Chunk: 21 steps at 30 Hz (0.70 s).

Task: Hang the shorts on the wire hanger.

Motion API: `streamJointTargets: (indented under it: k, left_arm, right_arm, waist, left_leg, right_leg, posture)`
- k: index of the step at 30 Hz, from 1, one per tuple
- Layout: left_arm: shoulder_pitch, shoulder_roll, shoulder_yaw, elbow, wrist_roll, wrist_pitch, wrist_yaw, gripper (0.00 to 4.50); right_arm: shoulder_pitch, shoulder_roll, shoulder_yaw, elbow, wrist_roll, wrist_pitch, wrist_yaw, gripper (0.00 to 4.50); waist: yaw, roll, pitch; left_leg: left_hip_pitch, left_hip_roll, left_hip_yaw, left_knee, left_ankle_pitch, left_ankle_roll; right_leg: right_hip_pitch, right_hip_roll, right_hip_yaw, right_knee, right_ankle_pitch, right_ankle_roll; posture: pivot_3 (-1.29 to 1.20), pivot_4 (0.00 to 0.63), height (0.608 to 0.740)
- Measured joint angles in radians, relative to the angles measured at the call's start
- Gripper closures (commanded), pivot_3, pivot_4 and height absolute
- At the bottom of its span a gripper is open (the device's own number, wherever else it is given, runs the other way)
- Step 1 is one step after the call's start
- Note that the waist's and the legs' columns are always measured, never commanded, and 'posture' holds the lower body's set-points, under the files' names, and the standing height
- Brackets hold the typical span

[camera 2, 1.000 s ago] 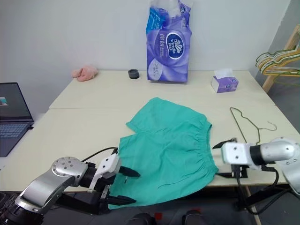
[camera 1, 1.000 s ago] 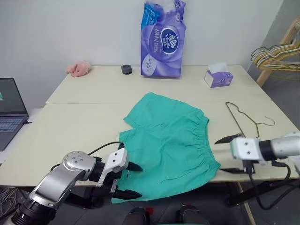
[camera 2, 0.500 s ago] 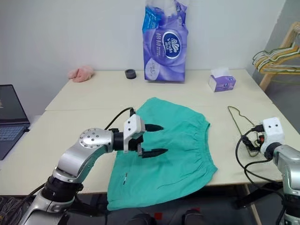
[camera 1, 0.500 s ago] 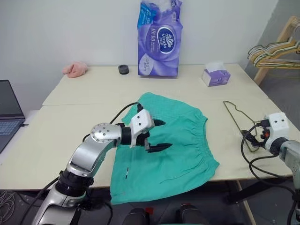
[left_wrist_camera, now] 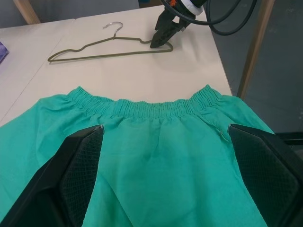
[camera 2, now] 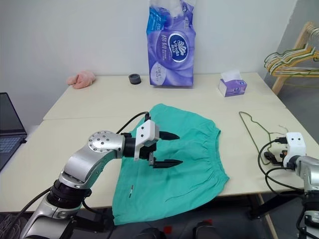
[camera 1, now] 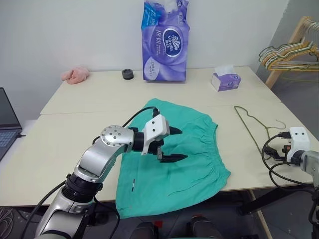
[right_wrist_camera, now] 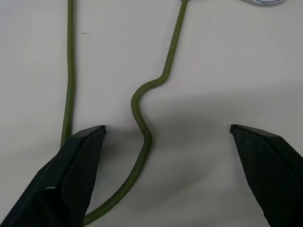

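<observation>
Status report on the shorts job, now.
Left pincer open, above the shorts. Right pincer open, over the wire hanger. Shorts flat on the table, hanger beside them, nothing hung. Nothing in the way.

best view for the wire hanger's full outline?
Left wrist view: the wire hanger lies whole on the table, hook and triangle clear, with the right pincer at its edge. The head views show it thin and foreshortened beside the shorts. The right wrist view catches just a bent stretch of wire.
</observation>
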<state>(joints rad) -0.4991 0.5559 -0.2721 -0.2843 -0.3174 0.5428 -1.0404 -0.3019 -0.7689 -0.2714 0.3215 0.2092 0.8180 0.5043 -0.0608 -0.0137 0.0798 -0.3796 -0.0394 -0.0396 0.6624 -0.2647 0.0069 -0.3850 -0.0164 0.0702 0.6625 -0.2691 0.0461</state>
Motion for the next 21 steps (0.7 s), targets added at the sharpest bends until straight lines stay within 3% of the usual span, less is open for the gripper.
streamJointTargets:
  k: [1, 4, 10, 15, 21]
  left_arm:
    - [-0.001, 0.000, 0.000, 0.000, 0.000, 0.000, -0.001, 0.05]
    - [-0.006, 0.000, 0.000, 0.000, 0.000, 0.000, -0.003, 0.03]
    - [-0.009, -0.001, 0.000, 0.004, 0.002, -0.004, -0.014, 0.03]
    - [-0.009, -0.001, 0.000, 0.016, 0.007, -0.009, -0.013, 0.03]
    - [-0.010, -0.013, 0.004, 0.056, 0.018, -0.024, 0.019, 0.03]
  right_arm:
    - [-0.009, -0.010, 0.012, 0.009, 0.000, 0.007, 0.012, 0.00]
    - [-0.037, -0.032, 0.045, 0.041, -0.001, 0.026, 0.048, 0.62]
    - [-0.062, -0.045, 0.086, 0.072, 0.003, 0.080, 0.106, 2.67]
    - [-0.041, -0.022, 0.061, 0.059, 0.011, 0.130, 0.098, 4.36]
    - [-0.016, -0.007, 0.057, 0.018, 0.002, 0.079, 0.057, 4.43]
  waist:
    - [0.000, 0.000, 0.000]
    - [0.000, 0.000, 0.000]
    - [0.004, -0.004, 0.000]
    - [0.008, -0.014, 0.000]
    - [0.009, -0.019, 0.000]
  left_leg:
    - [0.000, 0.000, 0.000, 0.000, 0.000, 0.000]
    - [0.000, 0.000, -0.001, 0.000, 0.000, 0.000]
    - [0.004, 0.000, -0.003, 0.000, 0.000, 0.000]
    - [0.012, 0.001, -0.008, -0.001, -0.001, -0.001]
    - [0.013, 0.001, -0.008, 0.000, -0.002, -0.002]
  right_leg:
    - [0.000, 0.000, 0.000, 0.000, 0.000, 0.000]
    - [0.001, 0.000, 0.000, 0.000, 0.000, 0.000]
    - [0.006, 0.000, -0.002, -0.002, 0.000, 0.000]
    - [0.017, -0.004, -0.007, -0.006, -0.001, 0.000]
    - [0.018, -0.004, -0.007, -0.007, -0.001, 0.000]
  posture:
    - [-0.08, 0.076, 0.740]
    - [-0.08, 0.076, 0.740]
    - [-0.08, 0.075, 0.740]
    - [-0.07, 0.073, 0.740]
    - [-0.08, 0.072, 0.740]
